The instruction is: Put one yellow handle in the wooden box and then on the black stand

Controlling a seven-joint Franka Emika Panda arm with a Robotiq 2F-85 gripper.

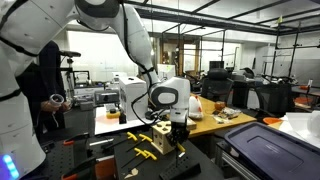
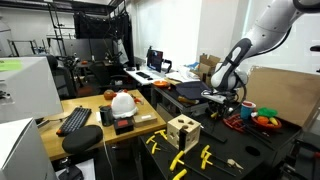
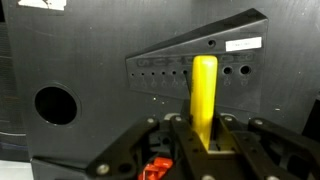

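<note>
Fingers [image 3: 184, 140] clamped on one yellow handle [image 3: 205, 90], held upright just above the black stand [image 3: 100, 95], over its row of small holes [image 3: 160, 68]. In an exterior view, wooden box [image 2: 183, 131] resting on the dark worktop [image 2: 260, 155] near the arm, spare handles [image 2: 178, 160] lying close beside it.

Handle [image 3: 204, 90]: stood upright in the gripper [image 3: 205, 130], above the row of holes in the stand [image 3: 165, 88].
Wooden box [image 2: 183, 130]: sat on the table [image 2: 255, 150].
Loose handles [image 2: 178, 160]: lay on the table before the wooden box.
</note>
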